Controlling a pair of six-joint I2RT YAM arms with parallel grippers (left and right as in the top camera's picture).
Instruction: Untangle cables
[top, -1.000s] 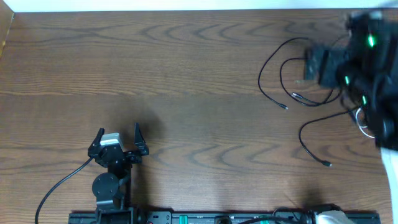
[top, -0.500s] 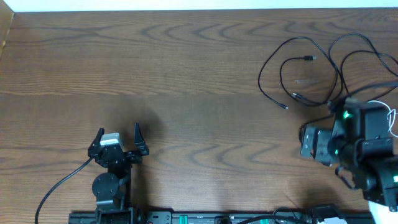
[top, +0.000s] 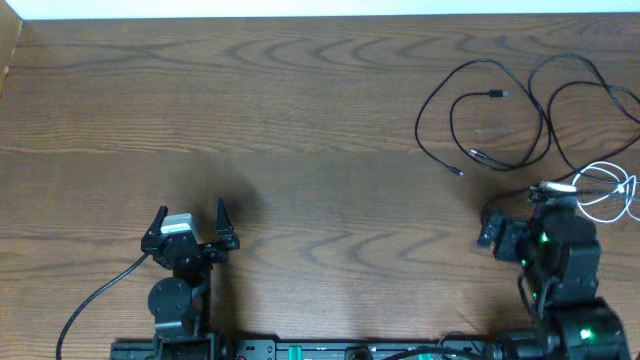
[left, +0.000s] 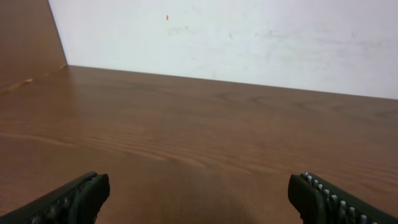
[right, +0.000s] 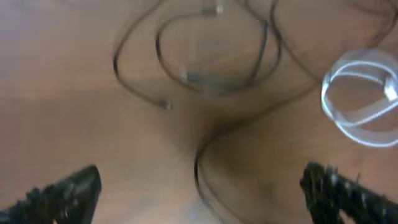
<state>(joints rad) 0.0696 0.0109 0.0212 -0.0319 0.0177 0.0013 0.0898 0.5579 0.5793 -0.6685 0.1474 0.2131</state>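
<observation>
Two long black cables (top: 418, 125) (top: 546, 120) lie in overlapping loops on the wooden table at the far right. Just below them the shorter white cable (top: 590, 172) is coiled. In the right wrist view a black cable (right: 196, 165) curves down the table between the fingers of my right gripper (right: 205, 190). The gripper is open, hovers above the cable and holds nothing. The white coil (right: 326, 93) sits ahead to its right. My left gripper (top: 191, 210) (left: 199, 196) is open and empty near the front left, far from the cables.
The right arm (top: 550, 255) stands at the front right, just below the cable pile. A thick black cord (top: 95, 295) runs from beside the left gripper. A white wall (left: 236, 37) borders the far table edge.
The right arm has swung back from above the cables at the far right to the front right, uncovering the loops and the white coil. The left arm has not moved.
</observation>
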